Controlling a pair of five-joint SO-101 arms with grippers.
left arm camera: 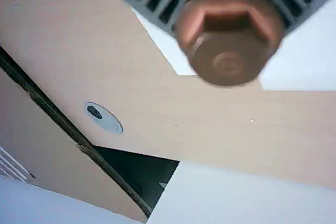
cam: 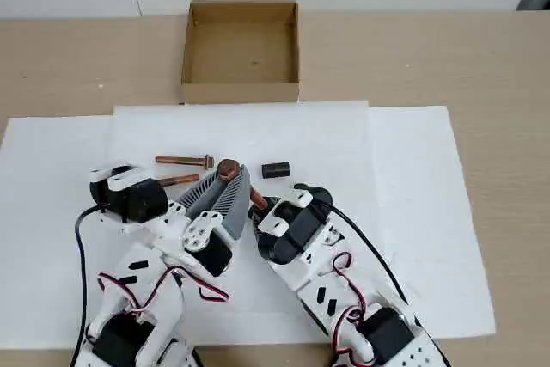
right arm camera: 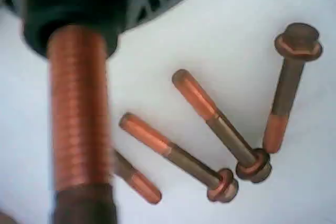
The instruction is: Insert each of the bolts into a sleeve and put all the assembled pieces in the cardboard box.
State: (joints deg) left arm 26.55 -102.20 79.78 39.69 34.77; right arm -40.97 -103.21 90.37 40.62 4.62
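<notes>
Your left hand (cam: pixel 225 180) pinches the bolt (left arm camera: pixel 228 35), your right hand (cam: pixel 262 205) pinches the sleeve (right arm camera: pixel 68 11); line up both axes and push straight until seated.

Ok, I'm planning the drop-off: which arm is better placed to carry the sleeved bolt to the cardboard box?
Probably the left. Its jaws grip the bolt at the head, with the sleeve already on the shaft, and the left gripper sits nearer the cardboard box.

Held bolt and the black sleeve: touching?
Touching. The right wrist view shows the bolt with its threaded shank running straight into the sleeve, with no gap at the mouth.
</notes>
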